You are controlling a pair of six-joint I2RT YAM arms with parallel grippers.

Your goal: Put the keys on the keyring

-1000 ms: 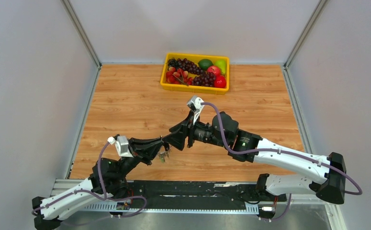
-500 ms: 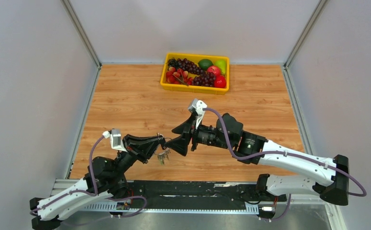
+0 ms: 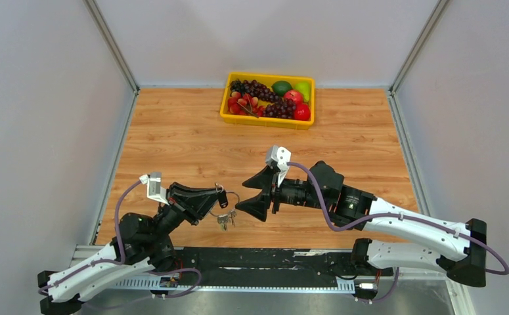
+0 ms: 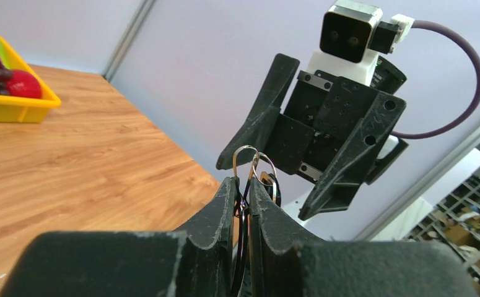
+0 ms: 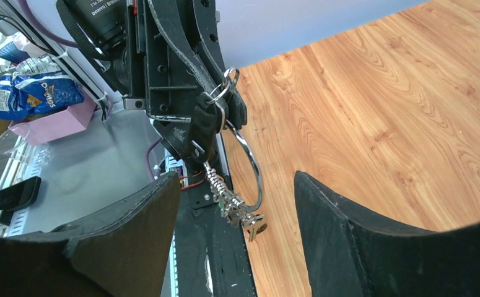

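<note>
Centrally, left claw clamps the keyring, keys dangling; right claw gapes opposite.

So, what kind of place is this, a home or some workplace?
Most likely a robotics lab test cell, not a home: the wooden table is boxed in by plain pale panels, two robot arms are bolted at its near edge, and cluttered storage shelves show beyond.
</note>
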